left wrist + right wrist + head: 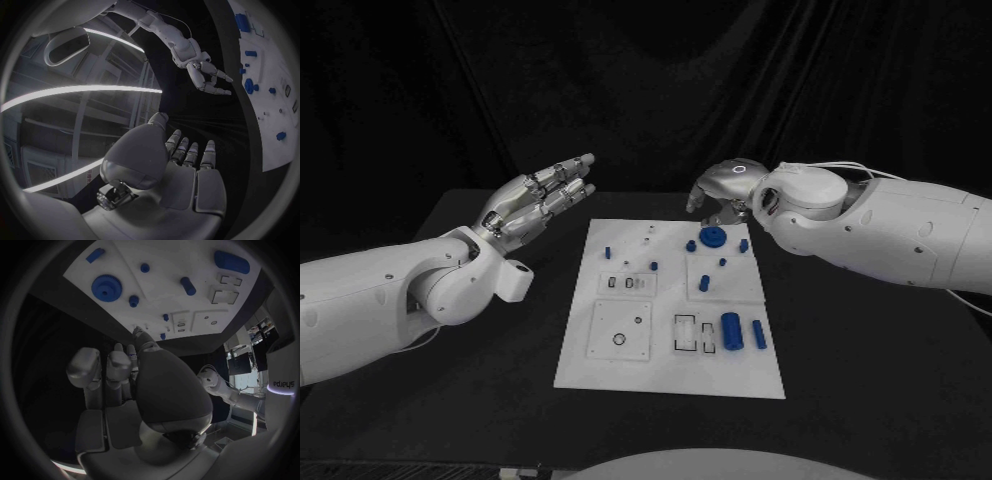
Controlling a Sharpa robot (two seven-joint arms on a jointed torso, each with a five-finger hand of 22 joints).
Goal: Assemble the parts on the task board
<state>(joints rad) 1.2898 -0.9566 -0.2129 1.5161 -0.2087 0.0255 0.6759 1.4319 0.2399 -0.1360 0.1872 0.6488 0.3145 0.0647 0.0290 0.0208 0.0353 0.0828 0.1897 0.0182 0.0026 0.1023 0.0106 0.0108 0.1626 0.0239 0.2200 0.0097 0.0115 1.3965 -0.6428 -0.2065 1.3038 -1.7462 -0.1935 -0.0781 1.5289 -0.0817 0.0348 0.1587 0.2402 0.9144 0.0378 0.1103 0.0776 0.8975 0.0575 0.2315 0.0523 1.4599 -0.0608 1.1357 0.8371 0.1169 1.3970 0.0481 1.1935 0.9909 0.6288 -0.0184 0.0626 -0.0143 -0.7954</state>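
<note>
blue gear (713,238) just beside right hand (728,190)

The right robot hand (728,190) curls its own fingers down in front of its palm.

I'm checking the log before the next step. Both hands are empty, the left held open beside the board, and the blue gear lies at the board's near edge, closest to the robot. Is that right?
Not quite. The blue gear lies near the far edge of the task board, just in front of the right hand, as the head view shows. The rest stands: the left hand is open beside the board, and neither hand holds anything.
</note>
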